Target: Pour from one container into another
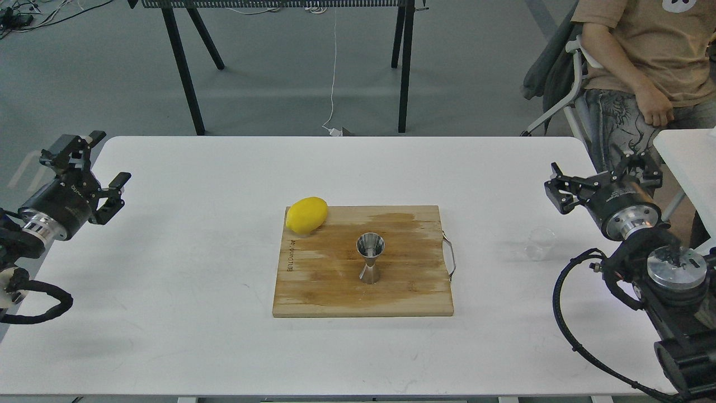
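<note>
The clear glass cup (540, 242) stands by itself on the white table, right of the board. On the middle of the wooden cutting board (414, 291) the shiny steel jigger (370, 257) stands upright, mouth up. My right gripper (598, 174) is open and holds nothing, lifted behind and to the right of the cup, near the table's right edge. At the table's left edge my left gripper (106, 159) is open too, with nothing in it, far from both containers.
A yellow lemon (306, 214) lies on the board's back left corner. The board has a metal handle (450, 256) on its right side and a wet stain. A seated person (643, 84) is at the back right. A second white table (688, 168) adjoins on the right.
</note>
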Controlling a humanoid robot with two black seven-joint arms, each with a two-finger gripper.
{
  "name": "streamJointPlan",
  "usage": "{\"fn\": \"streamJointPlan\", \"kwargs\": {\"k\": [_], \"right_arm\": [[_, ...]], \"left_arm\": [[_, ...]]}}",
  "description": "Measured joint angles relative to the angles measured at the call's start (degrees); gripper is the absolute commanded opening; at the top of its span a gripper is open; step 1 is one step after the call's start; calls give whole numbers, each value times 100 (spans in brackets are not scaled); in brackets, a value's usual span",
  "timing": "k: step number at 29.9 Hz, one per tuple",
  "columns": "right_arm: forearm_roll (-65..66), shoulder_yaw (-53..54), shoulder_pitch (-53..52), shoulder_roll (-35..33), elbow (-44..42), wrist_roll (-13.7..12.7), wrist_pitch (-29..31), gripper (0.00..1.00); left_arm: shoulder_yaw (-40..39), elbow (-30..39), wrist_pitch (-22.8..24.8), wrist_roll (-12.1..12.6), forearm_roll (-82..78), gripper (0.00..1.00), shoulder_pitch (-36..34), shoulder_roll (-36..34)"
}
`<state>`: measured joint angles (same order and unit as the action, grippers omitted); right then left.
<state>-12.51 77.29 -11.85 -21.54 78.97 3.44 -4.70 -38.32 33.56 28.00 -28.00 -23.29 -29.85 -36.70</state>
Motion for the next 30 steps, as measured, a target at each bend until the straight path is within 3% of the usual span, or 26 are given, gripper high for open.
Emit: {"fn": "streamJointPlan", "kwargs": {"k": [7,9,15,30], "right_arm": [[82,-71,-534,-184,-1329,-321,2652,99],[81,-86,-562,-105,-1759,-345,3074,99],[67,-100,-528,371,-2436,-354,3266,99],[38,18,-509,439,-2437,-293,3270,97]], "left_arm": [[-20,1,0,0,50,96,-56,3],[-66,1,0,0,85,96,-74,3],[-75,1,-1,0,357,96,-76,2],[-71,9,-1,0,394,96,-12,39]]}}
